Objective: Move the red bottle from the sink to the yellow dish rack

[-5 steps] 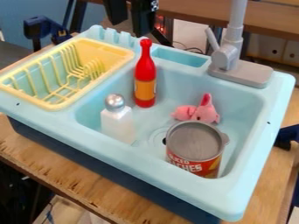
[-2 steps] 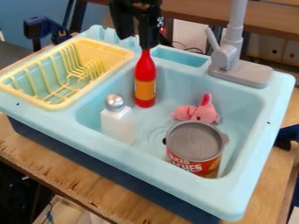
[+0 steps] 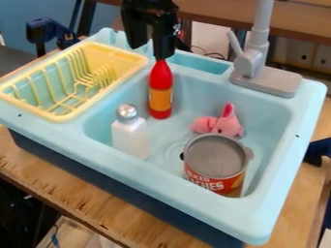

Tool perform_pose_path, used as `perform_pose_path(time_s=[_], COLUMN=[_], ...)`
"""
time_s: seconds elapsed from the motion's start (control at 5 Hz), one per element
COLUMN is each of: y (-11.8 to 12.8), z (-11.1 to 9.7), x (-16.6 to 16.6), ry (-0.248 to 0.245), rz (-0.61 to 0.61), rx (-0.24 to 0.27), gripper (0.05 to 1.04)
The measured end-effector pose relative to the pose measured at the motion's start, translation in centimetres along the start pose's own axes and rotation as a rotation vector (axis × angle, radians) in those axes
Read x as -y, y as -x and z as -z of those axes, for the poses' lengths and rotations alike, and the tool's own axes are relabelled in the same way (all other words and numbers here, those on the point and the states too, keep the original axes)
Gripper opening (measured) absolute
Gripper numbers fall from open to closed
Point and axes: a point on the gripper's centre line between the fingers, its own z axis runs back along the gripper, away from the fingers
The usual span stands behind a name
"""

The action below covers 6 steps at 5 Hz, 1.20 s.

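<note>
The black gripper [image 3: 149, 52] hangs over the far rim of the light blue sink [image 3: 280, 194], above the red bottle [image 3: 161, 77]. Its jaws are apart with a clear gap between them and have nothing in their hold; one covers the very tip of the bottle, though whether it touches cannot be told. The bottle, with an orange label, stands upright in the basin near its back wall. Toward the front left of the basin is a white bottle [image 3: 130, 136] with a round silver cap [image 3: 127, 112]. A pink toy [image 3: 223, 126] lies toward the right, just behind a red can [image 3: 219, 186] with a grey lid [image 3: 215, 156], which is upright. A yellow dish rack [image 3: 71, 116] sits on the left part of the sink, and a grey faucet [image 3: 253, 62] rises from the back right. The sink rests on a wooden desk [image 3: 77, 196].
</note>
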Motion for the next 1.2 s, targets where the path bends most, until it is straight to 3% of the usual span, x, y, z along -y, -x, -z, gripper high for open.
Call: perform_pose_path(time_s=[0.2,0.4,0.6,0.8,1.0,1.2], y=[-0.3,-0.8,-0.7,-0.2,0.6,1.8], z=[1.0,1.4,1.6,0.8,-1.6,-4.6], x=[0.5,1.6,2.3,2.7,2.7,1.7], ry=[0.006,0.050,0.084,0.098,0.085,0.097], rz=[0.009,0.032,0.022,0.005,-0.007,-0.008], rx=[-0.015,0.005,0.020,0.016,0.007,0.044], gripper=[0.767,0.466,0.345,0.345,0.345,0.345])
